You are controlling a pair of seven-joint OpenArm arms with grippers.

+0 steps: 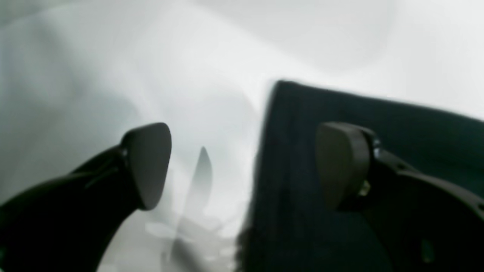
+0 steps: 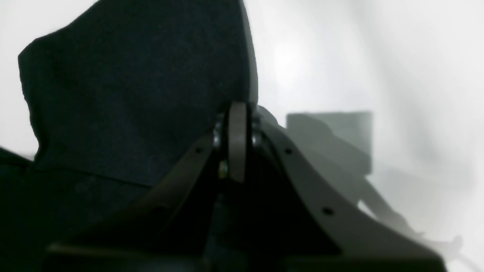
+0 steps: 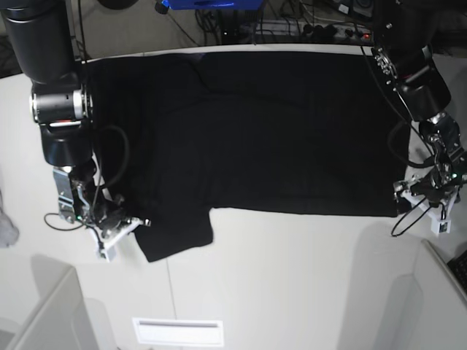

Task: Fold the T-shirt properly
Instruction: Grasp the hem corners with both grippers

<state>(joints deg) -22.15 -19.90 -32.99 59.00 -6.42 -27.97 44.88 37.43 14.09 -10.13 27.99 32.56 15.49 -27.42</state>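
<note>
The black T-shirt (image 3: pixel 277 131) lies spread flat on the white table (image 3: pixel 292 277), with no print showing. My left gripper (image 3: pixel 403 195) is at the shirt's near right corner. In the left wrist view it (image 1: pixel 245 166) is open. One finger (image 1: pixel 344 166) is over the black cloth (image 1: pixel 340 105), the other over bare table, with the cloth's edge between them. My right gripper (image 3: pixel 135 222) is at the near left sleeve. In the right wrist view it (image 2: pixel 237 147) is shut on the edge of the black cloth (image 2: pixel 132 75), which rises behind the pads.
A small grey-white cloth scrap (image 3: pixel 4 226) lies at the table's left edge. Cables and equipment (image 3: pixel 306 29) run along the far side. White panels stand at the near left (image 3: pixel 44 313) and near right (image 3: pixel 445 292) corners.
</note>
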